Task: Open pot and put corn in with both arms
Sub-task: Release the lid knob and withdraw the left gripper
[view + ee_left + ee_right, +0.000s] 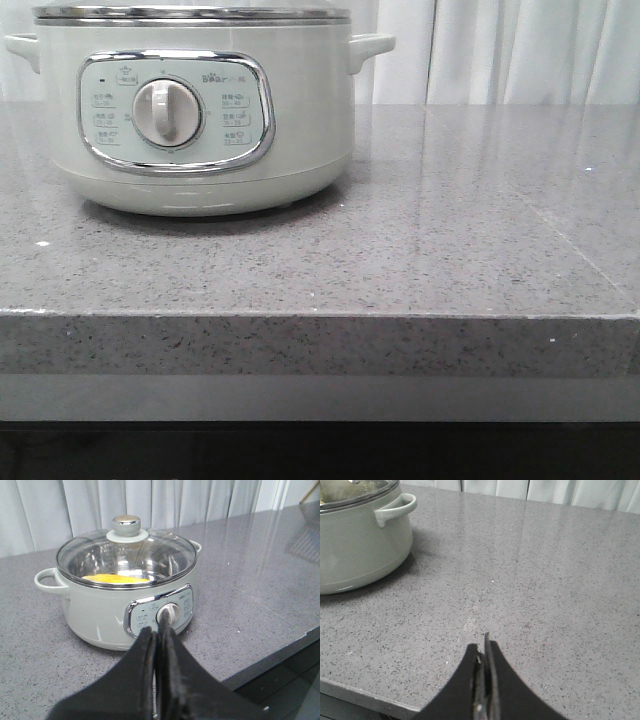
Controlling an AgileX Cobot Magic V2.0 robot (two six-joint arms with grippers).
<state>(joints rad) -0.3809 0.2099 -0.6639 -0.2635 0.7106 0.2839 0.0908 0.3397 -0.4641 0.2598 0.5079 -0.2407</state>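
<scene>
The pale grey-green pot (pixel 200 120) stands at the left of the grey stone counter, its dial panel facing me. In the left wrist view the pot (pixel 100 615) has its glass lid (pixel 126 555) on, with a round knob on top. The yellow corn (pixel 116 579) lies inside the pot under the lid. My left gripper (pixel 157 630) is shut and empty, held in front of the pot's dial and apart from it. My right gripper (pixel 484 647) is shut and empty over bare counter, to the right of the pot (pixel 355 545). Neither gripper shows in the front view.
The grey speckled counter (pixel 450 230) has its front edge close to both grippers. White curtains (pixel 500 50) hang behind the counter. The pot's right side handle (pixel 395 509) juts toward the right arm's side.
</scene>
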